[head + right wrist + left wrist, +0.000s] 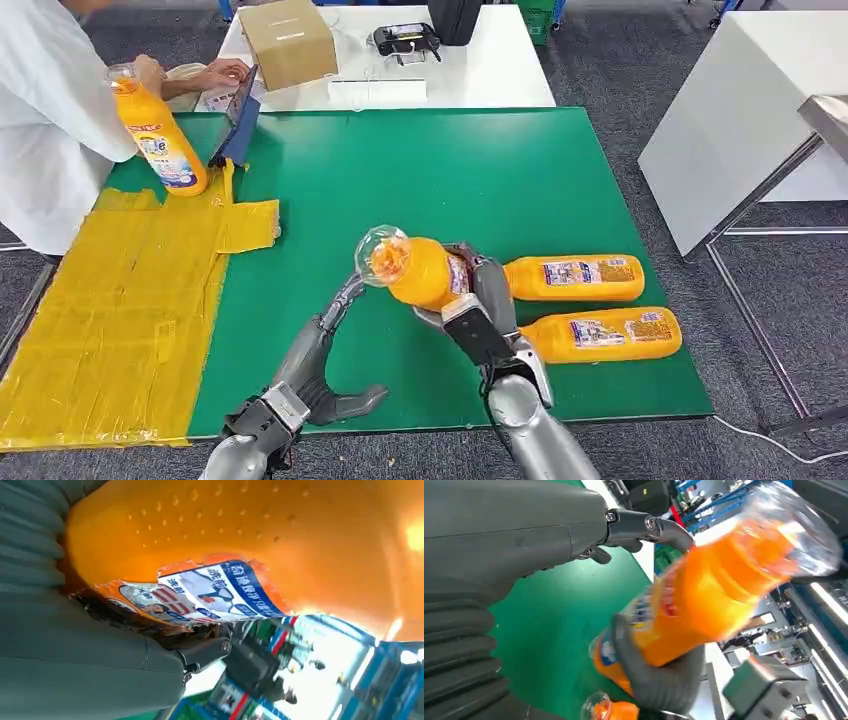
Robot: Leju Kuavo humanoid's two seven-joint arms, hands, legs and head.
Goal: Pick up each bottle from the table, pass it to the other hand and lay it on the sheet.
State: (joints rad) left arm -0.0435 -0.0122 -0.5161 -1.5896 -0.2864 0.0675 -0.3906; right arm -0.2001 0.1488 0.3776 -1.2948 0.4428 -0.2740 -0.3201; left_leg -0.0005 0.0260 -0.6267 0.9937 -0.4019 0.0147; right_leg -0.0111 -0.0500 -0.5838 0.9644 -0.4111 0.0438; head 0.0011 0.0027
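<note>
A: What is the right hand [478, 300] doing?

B: It grips an orange bottle [415, 268] around the labelled part of its body and holds it up off the green table [420, 170], clear cap end tipped toward the left hand. In the right wrist view the orange body and torn label [210, 592] press right against the palm.

A: And the left hand [320, 365]?

B: It holds nothing. Its fingers are spread, the thumb out to one side and the longest fingers reaching up toward the lifted bottle's cap. From the head view the fingertips [352, 292] sit just beside the cap; I cannot tell whether they touch it.

A: Where are the other bottles?

B: Two more bottles [572, 278] lie on their sides on the table just beyond the right hand, on its outer side, one [600, 334] nearer the robot than the other, parallel and close together.

A: And the sheet?

B: The yellow sheet [110, 300] lies on the table well off to the outer side of the left hand. At its far corner a person's hand [148, 72] holds a fourth bottle [160, 135] by the top, standing upright on the sheet's edge.
</note>
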